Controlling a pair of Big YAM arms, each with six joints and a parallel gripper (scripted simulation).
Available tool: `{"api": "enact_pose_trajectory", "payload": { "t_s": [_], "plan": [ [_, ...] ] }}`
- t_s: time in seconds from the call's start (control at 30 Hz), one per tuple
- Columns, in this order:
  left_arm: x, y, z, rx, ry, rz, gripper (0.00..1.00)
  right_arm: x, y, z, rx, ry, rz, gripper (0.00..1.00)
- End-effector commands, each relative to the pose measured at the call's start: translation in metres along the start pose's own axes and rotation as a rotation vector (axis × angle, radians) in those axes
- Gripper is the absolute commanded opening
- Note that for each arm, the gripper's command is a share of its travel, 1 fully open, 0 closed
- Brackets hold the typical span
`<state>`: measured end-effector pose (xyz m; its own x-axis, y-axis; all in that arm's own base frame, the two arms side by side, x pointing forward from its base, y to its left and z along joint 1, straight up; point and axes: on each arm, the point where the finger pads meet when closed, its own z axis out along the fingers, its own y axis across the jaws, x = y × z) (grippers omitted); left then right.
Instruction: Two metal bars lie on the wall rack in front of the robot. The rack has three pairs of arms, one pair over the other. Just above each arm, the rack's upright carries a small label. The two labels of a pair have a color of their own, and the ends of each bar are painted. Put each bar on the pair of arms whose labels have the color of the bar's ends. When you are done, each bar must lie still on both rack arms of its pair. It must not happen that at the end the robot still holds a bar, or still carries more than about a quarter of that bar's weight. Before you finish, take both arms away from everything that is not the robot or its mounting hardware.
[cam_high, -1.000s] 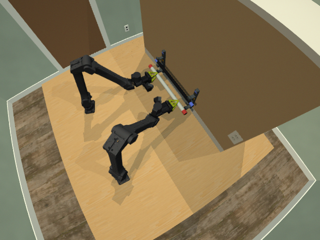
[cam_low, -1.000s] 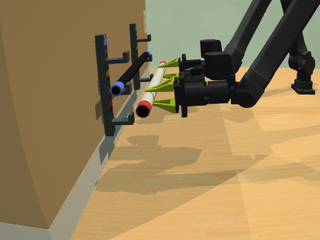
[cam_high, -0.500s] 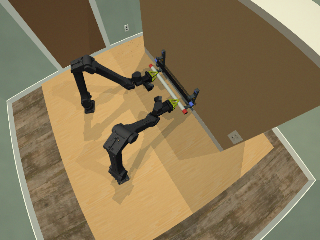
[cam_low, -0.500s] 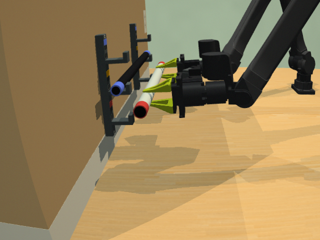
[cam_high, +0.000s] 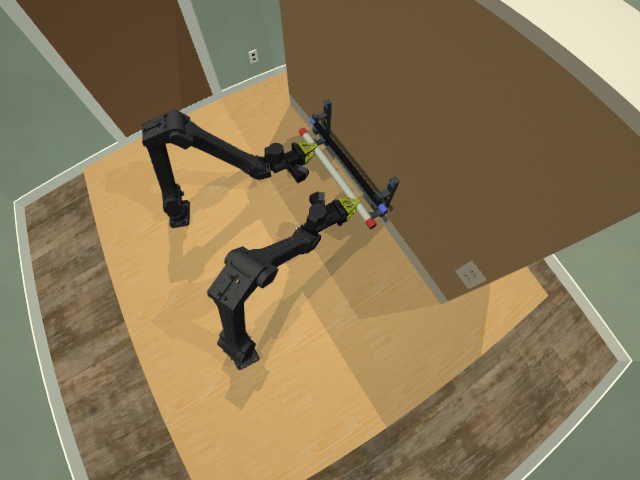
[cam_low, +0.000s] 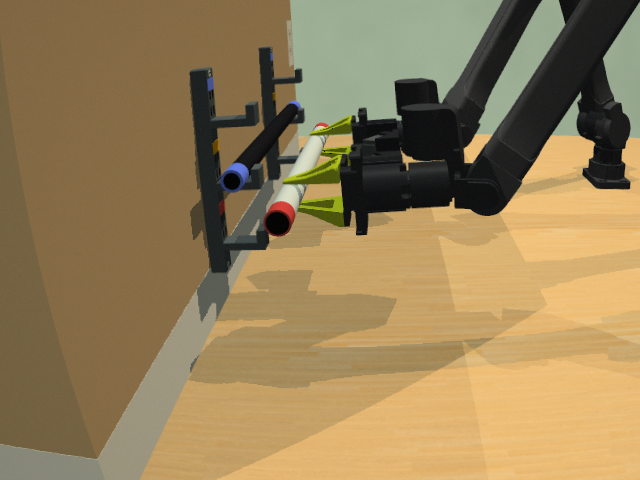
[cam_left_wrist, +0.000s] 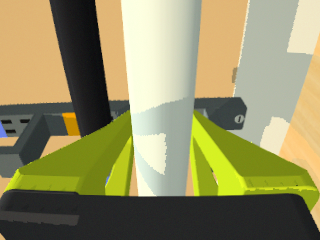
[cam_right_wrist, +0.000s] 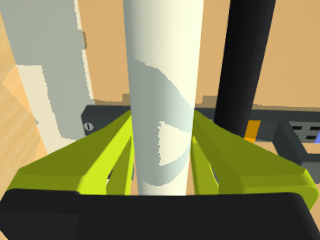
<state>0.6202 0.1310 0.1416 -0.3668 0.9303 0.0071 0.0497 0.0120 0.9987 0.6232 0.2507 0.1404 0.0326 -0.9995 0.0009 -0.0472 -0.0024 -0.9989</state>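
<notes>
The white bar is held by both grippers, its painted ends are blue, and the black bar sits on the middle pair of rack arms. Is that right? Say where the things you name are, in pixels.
Not quite: the ends (cam_high: 370, 223) (cam_low: 286, 207) of the white bar (cam_high: 336, 173) (cam_low: 308, 157) (cam_left_wrist: 162, 65) (cam_right_wrist: 162, 40) are red, as the exterior view shows. The rest stands: both the left gripper (cam_high: 314, 149) (cam_low: 291, 194) (cam_left_wrist: 162, 120) and right gripper (cam_high: 356, 202) (cam_low: 315, 143) (cam_right_wrist: 162, 120) hold it.

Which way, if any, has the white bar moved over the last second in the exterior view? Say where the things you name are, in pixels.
Yes: the white bar (cam_high: 336, 173) (cam_low: 305, 162) (cam_left_wrist: 161, 75) (cam_right_wrist: 162, 45) moved toward the rack (cam_low: 201, 170).
</notes>
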Motion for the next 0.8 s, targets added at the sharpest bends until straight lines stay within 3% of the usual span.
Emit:
{"api": "enact_pose_trajectory", "payload": {
  "t_s": [0.0,0.77],
  "plan": [
    [0.008,0.035,0.023,-0.073,0.018,-0.014,0.0,-0.001,-0.053,0.024,0.1,0.011,0.04,0.0],
    [0.008,0.036,0.038,-0.073,0.018,-0.014,0.0,-0.001,-0.055,0.038,0.1,0.011,0.04,0.0]
  ]
}}
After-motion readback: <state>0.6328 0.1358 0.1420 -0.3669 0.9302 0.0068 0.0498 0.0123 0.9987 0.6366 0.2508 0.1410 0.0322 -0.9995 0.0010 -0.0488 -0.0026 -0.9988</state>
